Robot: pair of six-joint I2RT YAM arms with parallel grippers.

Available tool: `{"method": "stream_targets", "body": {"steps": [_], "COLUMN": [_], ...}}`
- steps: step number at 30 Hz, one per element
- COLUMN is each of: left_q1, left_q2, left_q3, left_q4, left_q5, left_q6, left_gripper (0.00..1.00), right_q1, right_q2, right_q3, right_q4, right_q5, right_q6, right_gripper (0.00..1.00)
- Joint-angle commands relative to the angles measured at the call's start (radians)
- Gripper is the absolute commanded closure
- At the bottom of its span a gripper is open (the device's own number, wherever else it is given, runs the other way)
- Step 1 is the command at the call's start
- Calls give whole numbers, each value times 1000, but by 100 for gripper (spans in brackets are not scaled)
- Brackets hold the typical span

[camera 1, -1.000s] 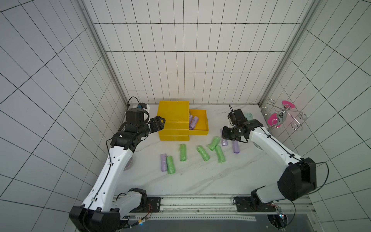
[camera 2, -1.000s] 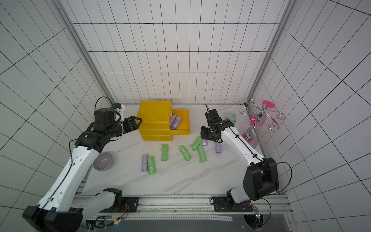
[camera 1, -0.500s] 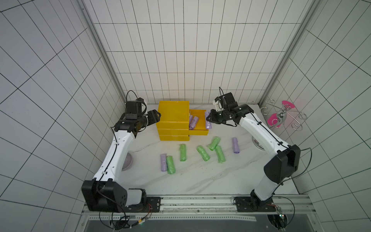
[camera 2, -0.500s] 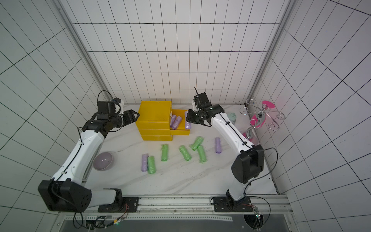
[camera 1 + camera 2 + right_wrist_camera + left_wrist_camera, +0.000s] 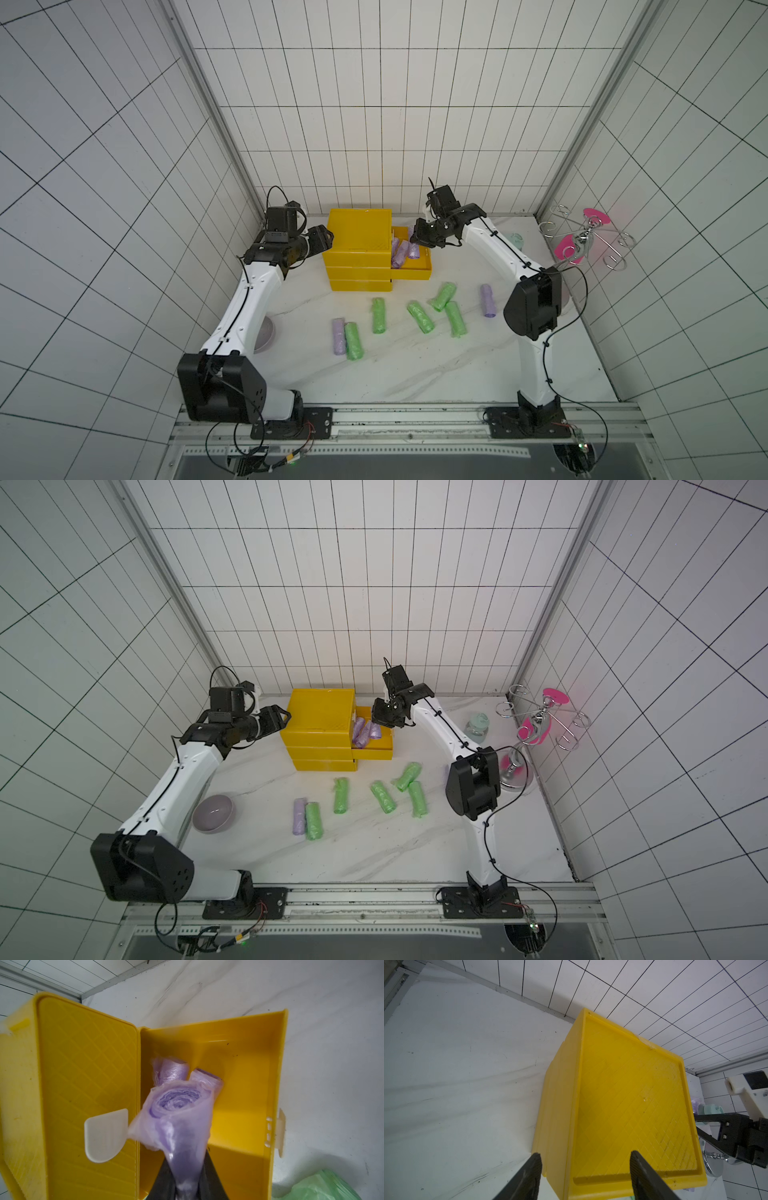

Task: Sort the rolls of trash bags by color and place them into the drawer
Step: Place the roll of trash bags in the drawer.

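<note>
My right fingers (image 5: pixel 214 1186) pinch a purple roll (image 5: pixel 178 1118) by its end above the drawer (image 5: pixel 278 1064); dropped, it may bounce out. My left fingers (image 5: pixel 529 1176) gape.

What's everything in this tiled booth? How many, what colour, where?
green rolls: five, green, loose on table
loose purple rolls: two, lavender, on table
stored purple rolls: two, lavender, in open drawer
held purple roll: one, lavender, over the drawer
cabinet: one, yellow, back middle
bowl: one, lavender, table's left edge
jar: one, mint, back right
wire stand: one, chrome and pink, right corner
table: one, white marble, underneath
left pincer: one, black, open beside cabinet
right pincer: one, black, shut on held purple roll
</note>
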Motion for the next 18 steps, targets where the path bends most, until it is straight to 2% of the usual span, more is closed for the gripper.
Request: {"method": "stream_targets", "body": {"steps": [1,18], "left_q1": [3,3], "left_q2": [15,25], "left_q3": [-5,-59], "left_q4": [38,67], "left_q5": [13,51], "left_q6": [7,1], "left_gripper": [34,35], "right_q1": [-1,25], "right_q2": [32,162], "right_q3": [59,140], "right_q4": [-39,-76], "right_q5": [40,74], "right_q6": [27,74], "right_gripper": [82,79]}}
